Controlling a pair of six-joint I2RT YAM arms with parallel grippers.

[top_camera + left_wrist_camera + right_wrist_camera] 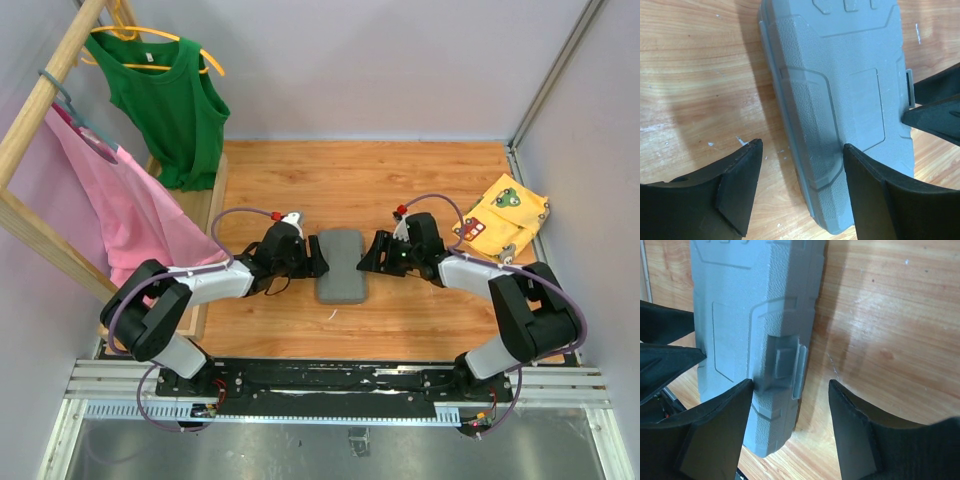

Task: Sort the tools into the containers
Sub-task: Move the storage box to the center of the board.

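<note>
Looking down on a grey tool case [341,265] lying closed and flat at the middle of a wooden table [400,180], with a yellow patterned cloth [503,217] sitting well apart at the far right. Showing the left gripper [801,165] sitting at the case's left edge, jaws standing wide and gripping nothing, one finger over the lid and the other over bare wood. Showing the right gripper [789,395] facing it from the opposite side, likewise spread open and holding nothing, straddling the edge carrying the latch [782,362].
</note>
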